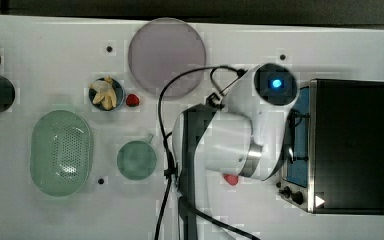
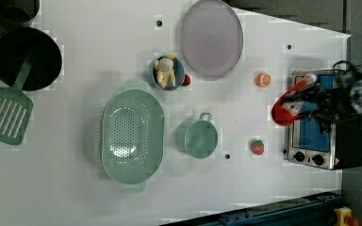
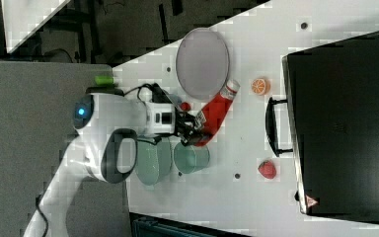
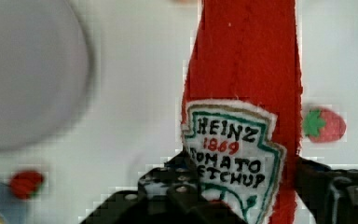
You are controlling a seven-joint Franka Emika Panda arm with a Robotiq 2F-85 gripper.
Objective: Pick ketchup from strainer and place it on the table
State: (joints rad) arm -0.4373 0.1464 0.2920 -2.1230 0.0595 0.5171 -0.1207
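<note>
My gripper (image 3: pixel 193 127) is shut on the ketchup (image 3: pixel 218 109), a red squeeze bottle with a white cap. The bottle hangs tilted over the table (image 1: pixel 55 65), between the round plate and the black appliance, cap toward the orange slice. In the wrist view the black fingers (image 4: pixel 177 186) clamp the ketchup (image 4: pixel 247 70) at its lower end, over the white shield label. The left view shows the ketchup (image 2: pixel 290 101) in front of the appliance. The pale green strainer (image 1: pixel 60 152) stands empty at the top view's left, far from the gripper; the left view also shows the strainer (image 2: pixel 132 136) empty.
A grey-purple plate (image 1: pixel 167 55), a teal cup (image 1: pixel 136 160) and a blue bowl (image 1: pixel 106 94) stand near the strainer. A black appliance (image 1: pixel 350 145) fills the top view's right. An orange slice (image 2: pixel 263 79) and a strawberry (image 2: pixel 258 147) lie near it. A black pan (image 2: pixel 26 56) and green spatula (image 2: pixel 4 113) sit at the left view's left.
</note>
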